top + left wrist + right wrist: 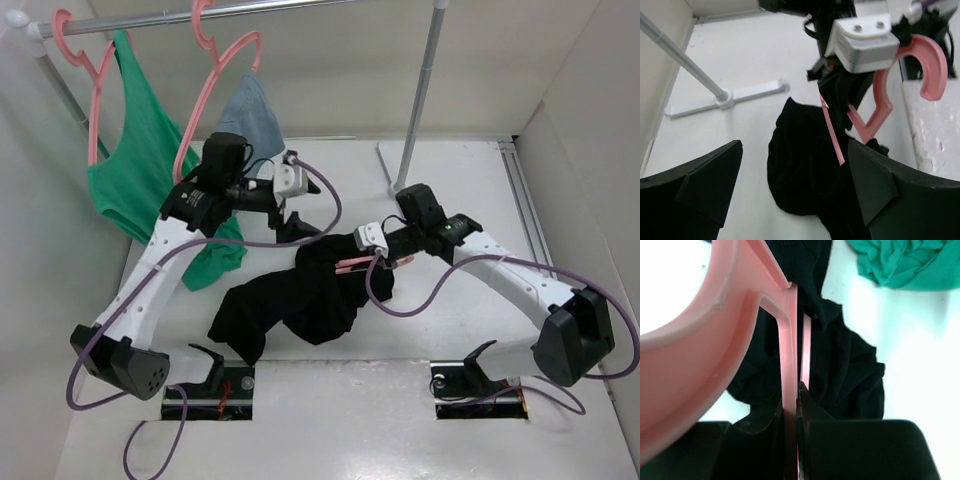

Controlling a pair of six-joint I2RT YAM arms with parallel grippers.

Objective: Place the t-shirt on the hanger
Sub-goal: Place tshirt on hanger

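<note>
Cloth of the t-shirt (300, 305) lies bunched in a dark heap near the middle of the table (340, 420). In the overhead view we read its long axis as running from about 8 o'clock to 2 o'clock. We cannot make out any chest mark in the folds. Its 2 o'clock end is gathered around the hanger (352, 266), which shows only as a short pink run crossing the cloth along the 9-to-3 line. The hook end points to 3 o'clock, toward the right gripper (383, 262). How the wide frame lies under the cloth we cannot tell.

From the right wrist we see those jaws pinched tight on the hanger's thin neck just below the hook. At 11 o'clock of the heap the left gripper (296, 228) hangs just beside the cloth's upper edge. Its fingers (700, 185) are spread wide with nothing between them, and black fabric and the pink frame lie beyond.

Farther out, at 10 o'clock, a green tank top (140, 170) hangs from the rail (150, 20), its hem on the table. A blue-grey garment (250, 115) hangs beside it at 11 o'clock. The rail's post (425, 90) stands at 1 o'clock.
</note>
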